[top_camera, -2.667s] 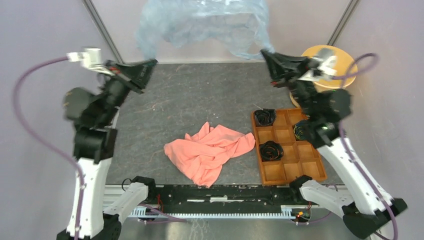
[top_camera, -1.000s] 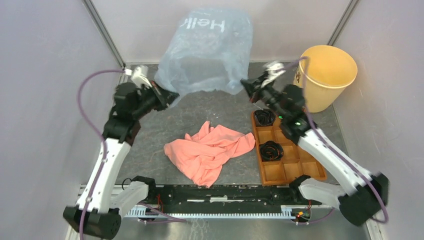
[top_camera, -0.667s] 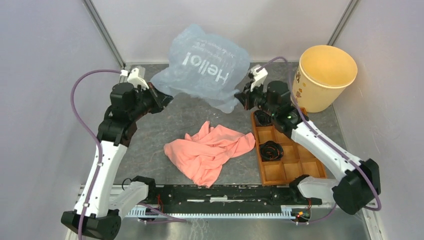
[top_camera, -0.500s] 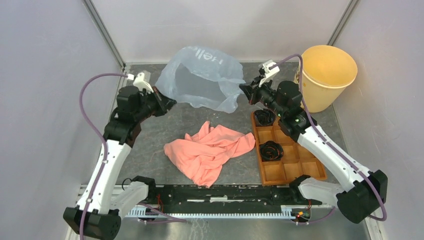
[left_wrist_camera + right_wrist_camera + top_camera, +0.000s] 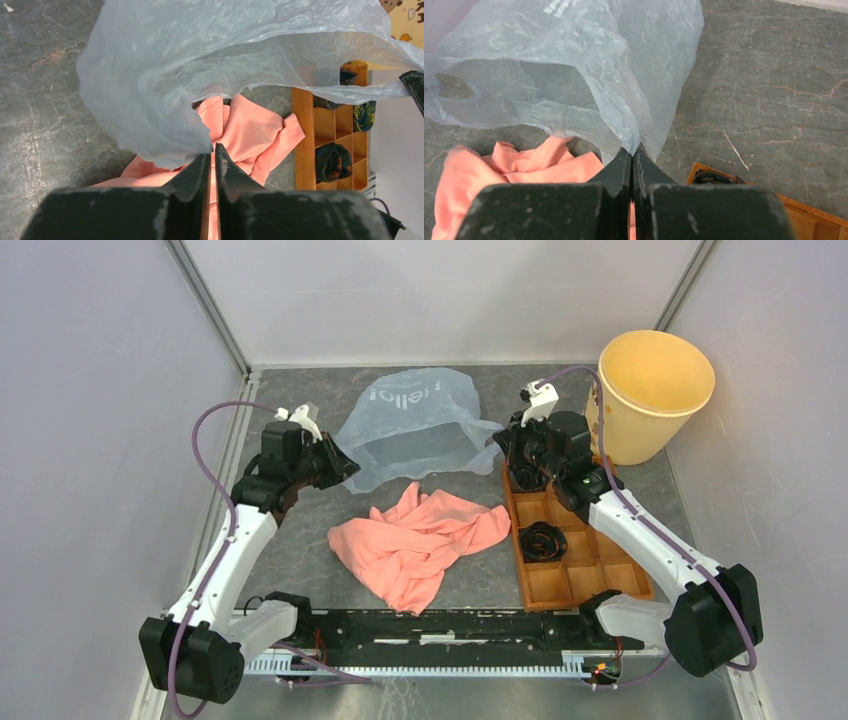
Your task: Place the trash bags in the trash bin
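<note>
A pale blue translucent trash bag [image 5: 415,425] printed "Hello!" hangs open between my two grippers, low over the grey table. My left gripper [image 5: 345,468] is shut on the bag's left rim; in the left wrist view its tips [image 5: 213,148] pinch the bag's edge [image 5: 165,100]. My right gripper [image 5: 500,440] is shut on the bag's right rim; in the right wrist view its tips [image 5: 632,149] pinch the film [image 5: 574,75]. The round yellow-tan trash bin [image 5: 652,395] stands upright at the back right, just beyond my right gripper.
A crumpled salmon-pink cloth [image 5: 420,540] lies in front of the bag, also seen in the left wrist view [image 5: 250,130]. A brown compartmented wooden tray [image 5: 590,560] with dark rolled items sits at the right. Metal posts stand at the back corners.
Both arms have come down and toward me from a raised spread. The bag has dropped from high at the back wall to just above the table, its mouth still held open.
</note>
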Available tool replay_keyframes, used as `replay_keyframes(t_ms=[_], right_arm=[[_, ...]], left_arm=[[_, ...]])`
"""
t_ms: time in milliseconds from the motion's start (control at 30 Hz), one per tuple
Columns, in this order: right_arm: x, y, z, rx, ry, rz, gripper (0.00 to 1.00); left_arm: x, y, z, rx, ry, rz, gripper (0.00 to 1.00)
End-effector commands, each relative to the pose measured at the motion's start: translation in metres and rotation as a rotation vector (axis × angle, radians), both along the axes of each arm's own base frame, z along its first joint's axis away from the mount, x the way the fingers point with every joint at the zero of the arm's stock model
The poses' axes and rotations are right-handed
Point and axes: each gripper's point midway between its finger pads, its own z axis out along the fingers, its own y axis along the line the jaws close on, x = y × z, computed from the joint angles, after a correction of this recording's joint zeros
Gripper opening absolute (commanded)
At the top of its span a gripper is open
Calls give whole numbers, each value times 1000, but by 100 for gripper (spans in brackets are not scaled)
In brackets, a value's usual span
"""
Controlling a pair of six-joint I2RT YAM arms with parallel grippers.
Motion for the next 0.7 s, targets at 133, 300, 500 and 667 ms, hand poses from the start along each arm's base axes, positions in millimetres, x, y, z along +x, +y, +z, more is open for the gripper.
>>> replay_keyframes(t_ms=[133, 300, 500, 667], right_arm=[[8, 10, 35, 80, -100, 24, 0], [4, 13, 38, 101, -117, 44, 0], [2, 11, 36, 95, -119, 46, 0], [-1, 11, 36, 105, -118, 53, 0]], left_arm=[[-21, 25, 6, 70, -21, 104, 81], [-35, 45, -10, 171, 29, 200, 95], [-25, 27, -24, 180, 67, 148, 100], [-13, 9, -40, 328, 72, 157, 100]])
